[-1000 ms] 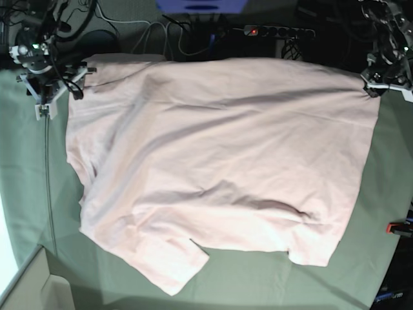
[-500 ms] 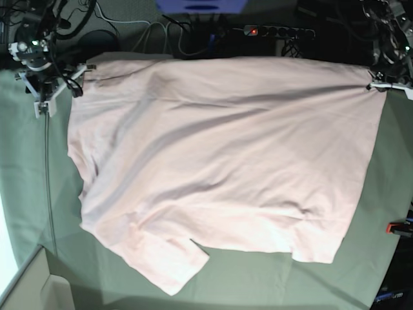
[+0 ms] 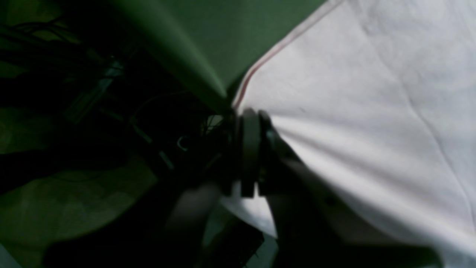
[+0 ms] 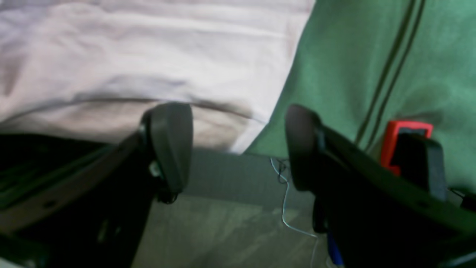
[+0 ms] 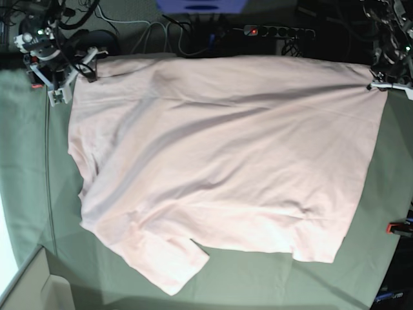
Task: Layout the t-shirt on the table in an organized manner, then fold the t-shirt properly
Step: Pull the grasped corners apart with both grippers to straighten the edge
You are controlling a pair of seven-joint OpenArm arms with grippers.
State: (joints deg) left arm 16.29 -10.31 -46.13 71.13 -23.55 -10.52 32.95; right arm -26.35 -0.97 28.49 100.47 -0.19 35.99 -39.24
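The pale pink t-shirt (image 5: 219, 155) lies spread over the grey-green table (image 5: 26, 161), plain side up, with creases across its middle and a sleeve pointing to the near edge. My left gripper (image 5: 378, 84) sits at the shirt's far right corner. In the left wrist view this gripper (image 3: 253, 149) is shut on the t-shirt (image 3: 372, 111), pinching its hemmed corner. My right gripper (image 5: 80, 70) hovers at the far left corner. In the right wrist view it (image 4: 236, 149) stands open, with the shirt's edge (image 4: 148, 67) just beyond its fingertips (image 4: 171, 145).
A red clamp (image 4: 405, 141) grips the table edge beside my right gripper, and another red clamp (image 5: 395, 227) sits at the right edge. A power strip (image 5: 277, 30) and cables lie beyond the far edge. A pale box (image 5: 26, 287) stands at the near left corner.
My left gripper has closed on the shirt's far right corner, and the far edge now runs straighter. My right gripper has moved up and right, toward the far left corner, still open.
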